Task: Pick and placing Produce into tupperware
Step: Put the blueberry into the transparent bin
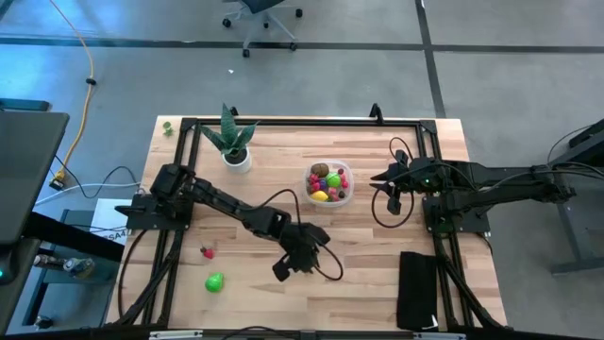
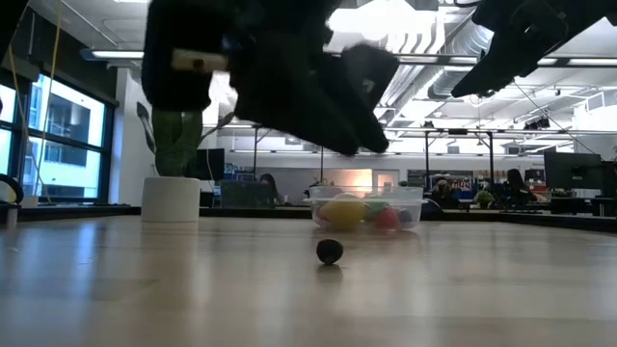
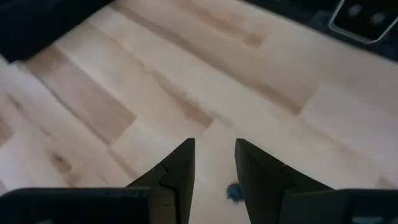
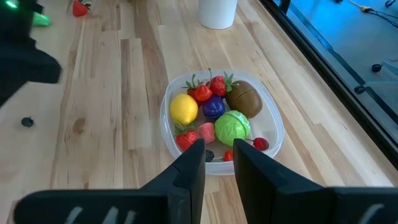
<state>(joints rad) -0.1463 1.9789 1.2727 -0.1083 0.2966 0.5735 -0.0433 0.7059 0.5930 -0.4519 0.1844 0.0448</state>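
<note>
While L gripper (image 1: 283,271) hovers lower-centre over table (image 1: 377,283), jaws slightly parted, nothing held; dark berry (image 2: 330,251) below. R gripper (image 1: 390,200) right of tupperware (image 1: 345,194), jaws narrow gap, empty.

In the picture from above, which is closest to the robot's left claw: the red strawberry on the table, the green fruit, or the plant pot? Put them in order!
Measured from the left gripper, near the table's front middle:
1. Green fruit, off to its left near the front edge.
2. Red strawberry, also to its left, a little farther out. These two are fairly close.
3. Plant pot, clearly farthest, at the back edge.
</note>
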